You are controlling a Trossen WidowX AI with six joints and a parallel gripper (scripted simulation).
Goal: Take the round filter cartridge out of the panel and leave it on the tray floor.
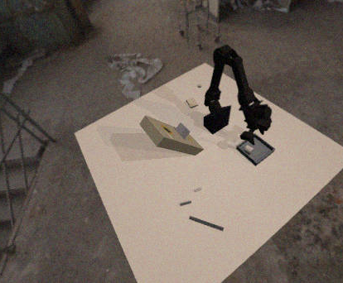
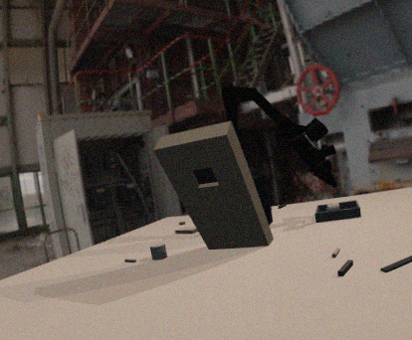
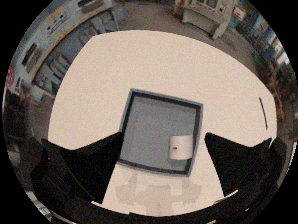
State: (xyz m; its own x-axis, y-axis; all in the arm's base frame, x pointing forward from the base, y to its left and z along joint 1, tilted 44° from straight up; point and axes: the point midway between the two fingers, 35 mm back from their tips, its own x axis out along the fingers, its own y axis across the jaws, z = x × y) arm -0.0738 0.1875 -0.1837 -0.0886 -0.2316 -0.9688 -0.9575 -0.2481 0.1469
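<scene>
The pale filter cartridge lies on its side in the grey tray. In the wrist view it is close to the tray's right wall, near the lower right corner, with a small red mark showing; its slots cannot be made out. My gripper is open and empty above the tray, with a gap between fingertips and tray in the exterior view. The tilted service panel has a dark opening through it.
A grey plate stands out from the panel's face. A dark cylinder stands beside the panel. A long dark bar and a short dark block lie on the table. A flat pale block lies near the arm's base.
</scene>
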